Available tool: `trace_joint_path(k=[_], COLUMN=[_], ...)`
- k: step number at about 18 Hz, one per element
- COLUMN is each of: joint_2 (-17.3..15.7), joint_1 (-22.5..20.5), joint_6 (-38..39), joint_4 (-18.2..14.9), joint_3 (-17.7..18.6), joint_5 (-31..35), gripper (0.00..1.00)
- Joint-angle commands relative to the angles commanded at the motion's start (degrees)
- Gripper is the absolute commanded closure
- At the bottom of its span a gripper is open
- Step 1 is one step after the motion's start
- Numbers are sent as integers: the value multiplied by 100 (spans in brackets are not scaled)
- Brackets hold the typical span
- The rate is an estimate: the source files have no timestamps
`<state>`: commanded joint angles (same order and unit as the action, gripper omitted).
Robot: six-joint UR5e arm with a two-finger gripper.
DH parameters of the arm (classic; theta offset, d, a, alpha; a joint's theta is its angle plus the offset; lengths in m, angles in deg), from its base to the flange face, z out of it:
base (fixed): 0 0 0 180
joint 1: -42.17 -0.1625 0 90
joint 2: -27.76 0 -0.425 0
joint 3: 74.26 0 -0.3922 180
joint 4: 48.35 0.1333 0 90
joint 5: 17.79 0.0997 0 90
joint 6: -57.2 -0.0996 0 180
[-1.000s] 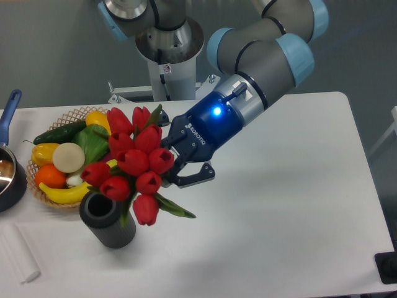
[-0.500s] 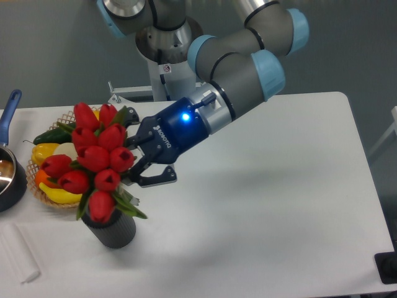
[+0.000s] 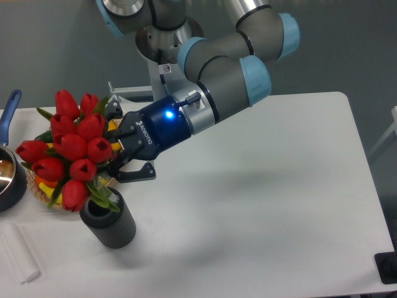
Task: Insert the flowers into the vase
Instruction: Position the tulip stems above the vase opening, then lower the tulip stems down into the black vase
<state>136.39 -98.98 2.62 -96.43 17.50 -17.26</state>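
Now the tool point(image 3: 120, 162) clamped around the flowers point(image 3: 68, 149), left of it, above the vase point(image 3: 108, 222).

Bright even overhead light, soft shadows, sharp focus throughout

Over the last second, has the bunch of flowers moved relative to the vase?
Yes. The flowers, held by the gripper, shifted left and slightly up; the vase stayed put. The blooms now hang over its left rim and the fruit basket.
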Motion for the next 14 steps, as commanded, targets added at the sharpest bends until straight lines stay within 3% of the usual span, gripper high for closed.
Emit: trace_joint_path(k=[9, 14], joint_2=[150, 115], joint_1=[105, 114], joint_6=[-536, -992], joint_4=[0, 9], joint_3=[211, 597], joint_5=[-36, -44], gripper=[55, 55])
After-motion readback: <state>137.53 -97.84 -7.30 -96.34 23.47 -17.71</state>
